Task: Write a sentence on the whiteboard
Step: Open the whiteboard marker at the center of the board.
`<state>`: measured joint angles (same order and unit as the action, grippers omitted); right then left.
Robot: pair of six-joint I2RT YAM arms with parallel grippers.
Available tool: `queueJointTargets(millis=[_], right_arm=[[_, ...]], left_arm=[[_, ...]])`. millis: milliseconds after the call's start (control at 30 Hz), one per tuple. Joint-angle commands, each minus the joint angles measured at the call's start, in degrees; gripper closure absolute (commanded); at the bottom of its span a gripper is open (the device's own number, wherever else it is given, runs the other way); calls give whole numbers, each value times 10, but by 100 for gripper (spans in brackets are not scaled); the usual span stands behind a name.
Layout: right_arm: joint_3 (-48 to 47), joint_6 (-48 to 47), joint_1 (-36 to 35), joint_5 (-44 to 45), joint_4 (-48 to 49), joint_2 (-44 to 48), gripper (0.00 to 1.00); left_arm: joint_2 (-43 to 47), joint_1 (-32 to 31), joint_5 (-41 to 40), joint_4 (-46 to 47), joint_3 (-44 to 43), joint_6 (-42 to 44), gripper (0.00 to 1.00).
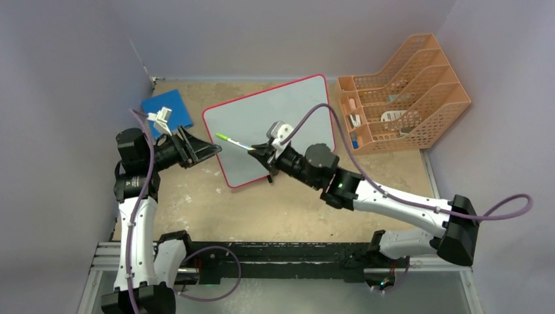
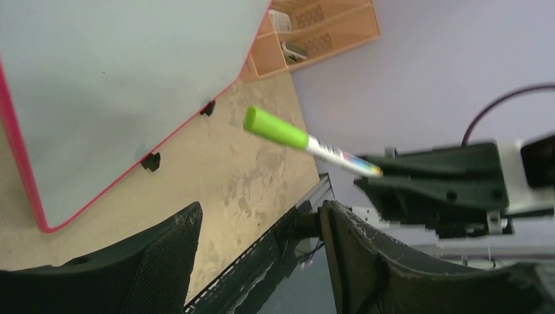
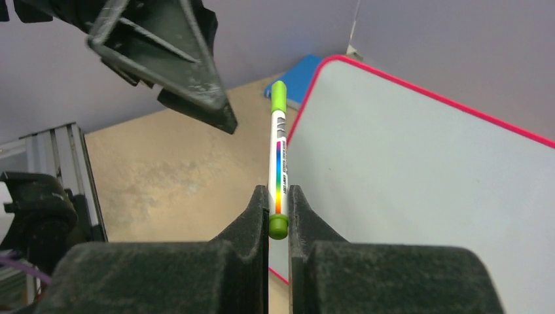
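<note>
Overhead, the whiteboard (image 1: 288, 104) lies askew on the counter (image 1: 262, 209), just above centre frame, its thin red rim tilting up toward the right. It sits between a blue pad (image 1: 167, 108) at upper left, near its left corner, and an orange file rack (image 1: 402, 95) at upper right, just beside its right edge. One black foot shows at the board's lower rim.

At centre frame the right gripper (image 1: 254, 150) is clamped on the tail of a green marker (image 1: 232, 140). From the right wrist, both fingers are seen pressing the marker's lower end. The barrel's rainbow stripe rises between them and the green cap points up the frame. From above, the marker hangs over the board's lower left part, cap aimed to the upper left. The left wrist view shows the cap end free in the air, touching nothing.

At centre left of the top view, the left gripper (image 1: 203, 154) stands with its jaws apart and nothing between them. It faces the cap from just beside the board's left edge, near the marker but apart from it. Its own camera shows the two dark fingers spread at the bottom of the frame. The marker crosses above them from the right, and the board's red-rimmed corner fills the upper left.
</note>
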<state>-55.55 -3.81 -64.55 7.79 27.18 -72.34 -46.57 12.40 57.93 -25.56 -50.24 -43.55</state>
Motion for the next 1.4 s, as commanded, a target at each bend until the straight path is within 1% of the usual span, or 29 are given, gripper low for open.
queueJointTargets(millis=[0, 100, 167, 333, 367, 533, 600, 800, 900, 967, 1033, 1167, 1367], right_arm=[[-44, 55, 72, -145, -138, 32, 100], [-53, 56, 115, -211, -194, 38, 100], [-56, 53, 138, -245, -218, 44, 100], [-80, 27, 179, -296, -293, 57, 100], [-87, 22, 186, -303, -306, 59, 100], [-94, 8, 207, -350, -341, 76, 100], [-88, 4, 210, -364, -344, 83, 100], [-95, -8, 215, -386, -357, 82, 100], [-104, -16, 218, -396, -363, 74, 100], [-107, -19, 219, -407, -363, 71, 100], [-111, -21, 220, -418, -363, 69, 100], [-116, -26, 222, -431, -363, 70, 100], [-121, -30, 223, -442, -364, 69, 100]], left_arm=[[4, -8, 117, 166, 42, 24, 35], [3, -22, 141, 214, 55, 50, 36], [0, -48, 143, 229, 57, 85, 36], [-9, -139, 88, 225, 42, 204, 35], [-14, -148, 81, 224, 40, 229, 35], [-43, -155, 79, 181, 9, 365, 35], [-54, -170, 85, 177, 3, 407, 36], [-67, -202, 157, 229, 31, 495, 38], [-66, -209, 169, 205, 25, 563, 42], [-68, -213, 178, 172, 19, 621, 46], [-72, -217, 195, 152, 18, 658, 50], [-88, -226, 207, 135, 18, 683, 57], [-109, -243, 195, 124, 12, 696, 63]])
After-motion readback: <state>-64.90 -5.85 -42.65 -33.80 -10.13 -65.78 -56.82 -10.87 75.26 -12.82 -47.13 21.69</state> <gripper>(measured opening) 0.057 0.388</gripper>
